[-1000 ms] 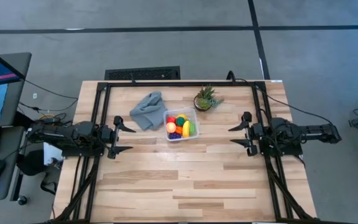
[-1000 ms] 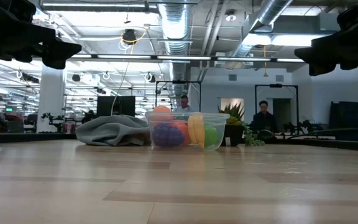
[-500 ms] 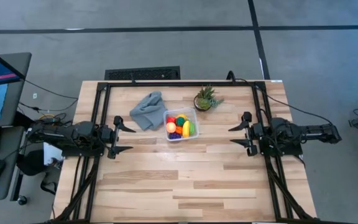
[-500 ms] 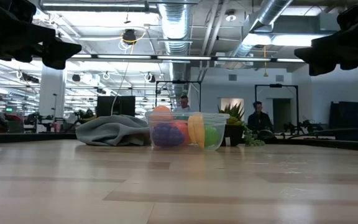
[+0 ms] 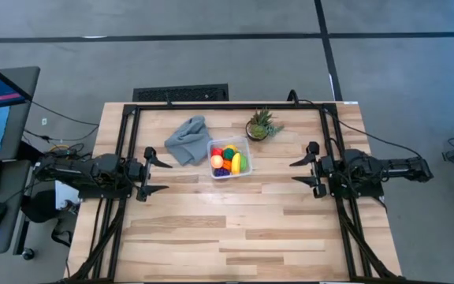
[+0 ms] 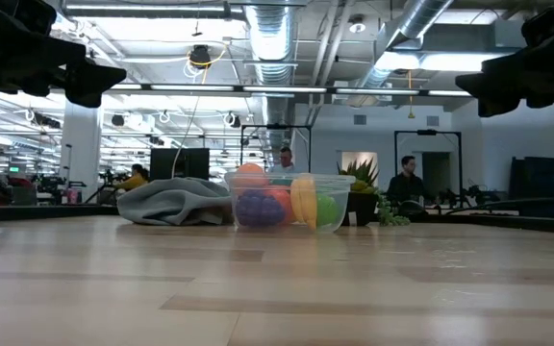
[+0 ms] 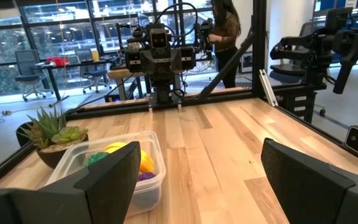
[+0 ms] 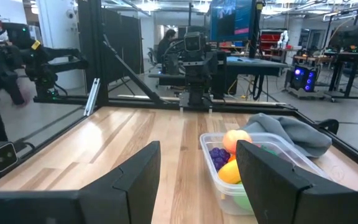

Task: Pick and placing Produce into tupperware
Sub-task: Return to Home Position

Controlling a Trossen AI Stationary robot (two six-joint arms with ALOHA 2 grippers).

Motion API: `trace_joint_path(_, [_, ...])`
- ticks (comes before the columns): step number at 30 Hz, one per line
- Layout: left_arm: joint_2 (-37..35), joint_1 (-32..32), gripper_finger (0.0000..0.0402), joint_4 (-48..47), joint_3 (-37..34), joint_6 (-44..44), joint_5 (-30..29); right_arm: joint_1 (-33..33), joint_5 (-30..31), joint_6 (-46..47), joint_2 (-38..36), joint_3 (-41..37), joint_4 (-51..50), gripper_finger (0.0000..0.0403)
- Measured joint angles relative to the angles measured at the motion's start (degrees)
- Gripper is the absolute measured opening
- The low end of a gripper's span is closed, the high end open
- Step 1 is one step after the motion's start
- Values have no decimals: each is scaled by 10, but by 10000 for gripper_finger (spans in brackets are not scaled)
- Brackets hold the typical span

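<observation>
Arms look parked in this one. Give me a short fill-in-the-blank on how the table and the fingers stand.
1. All the produce lies ____ the tupperware.
2. The left gripper and the right gripper hang at opposite table edges, both with empty fingers that are ____.
3. The grey cloth lies on the side of the tupperware that faces the ____ gripper.

Missing words: inside; open; left

tupperware: clear glossy plastic. produce inside it: smooth, shiny plastic. cloth beside tupperware: soft, matt, rumpled. table: pale wood planks, satin sheen.
</observation>
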Motion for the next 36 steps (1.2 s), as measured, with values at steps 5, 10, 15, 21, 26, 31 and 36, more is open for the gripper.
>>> trace_joint_path(5, [0, 0, 323, 0, 0, 3, 0, 0, 0, 0, 0, 0, 0, 234])
trace_joint_path(10, [0, 0, 323, 0, 0, 1, 0, 0, 0, 0, 0, 0, 0, 234])
trace_joint_path(15, [0, 0, 323, 0, 0, 4, 0, 0, 0, 0, 0, 0, 0, 234])
trace_joint_path(21, [0, 0, 323, 0, 0, 2, 0, 0, 0, 0, 0, 0, 0, 234])
trace_joint_path(26, [0, 0, 323, 0, 0, 6, 0, 0, 0, 0, 0, 0, 0, 234])
trace_joint_path(31, [0, 0, 323, 0, 0, -2, 0, 0, 0, 0, 0, 0, 0, 234])
trace_joint_path(36, [0, 0, 323, 0, 0, 4, 0, 0, 0, 0, 0, 0, 0, 234])
